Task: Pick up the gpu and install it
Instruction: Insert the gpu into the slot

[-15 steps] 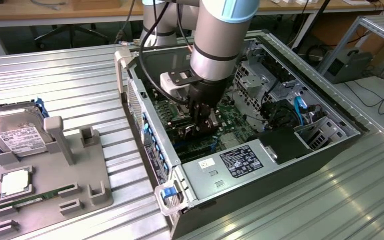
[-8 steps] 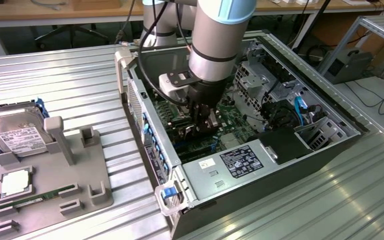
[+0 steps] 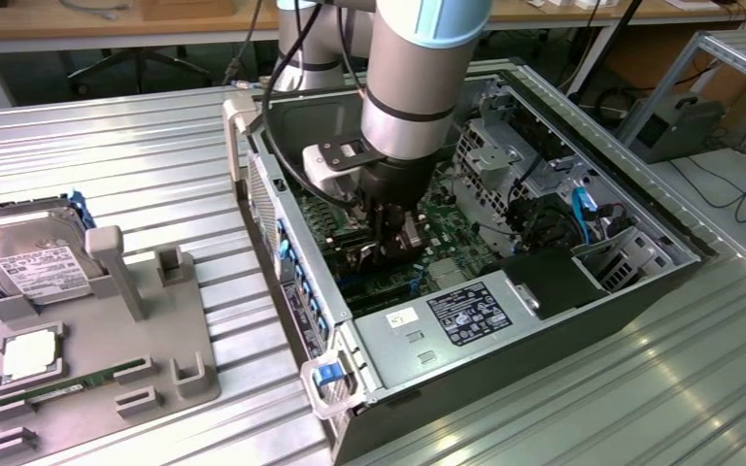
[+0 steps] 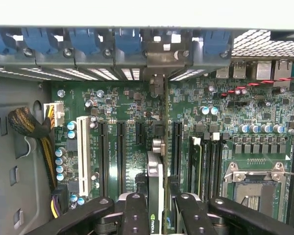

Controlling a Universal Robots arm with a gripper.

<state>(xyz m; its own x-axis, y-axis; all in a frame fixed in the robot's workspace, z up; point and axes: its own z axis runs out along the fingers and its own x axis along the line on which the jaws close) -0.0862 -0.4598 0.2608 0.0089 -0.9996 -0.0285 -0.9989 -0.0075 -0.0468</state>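
The arm [image 3: 406, 87] reaches steeply down from above, its grey forearm nearly vertical and the wrist pointing straight downward. The gripper [image 3: 392, 228] hangs at its lower end, black fingers [image 4: 134, 215] directed down. In the wrist view the two fingers stand partly closed, pressed against both faces of a thin upright card, the gpu [image 4: 157, 196].

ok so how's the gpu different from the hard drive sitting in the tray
The gpu is a thin card seen edge-on, standing upright between the gripper fingers over the green motherboard; the hard drive is a boxy silver block lying tilted in the grey tray. The gpu is inside the computer case; the hard drive sits outside it on the table. Both are computer parts.
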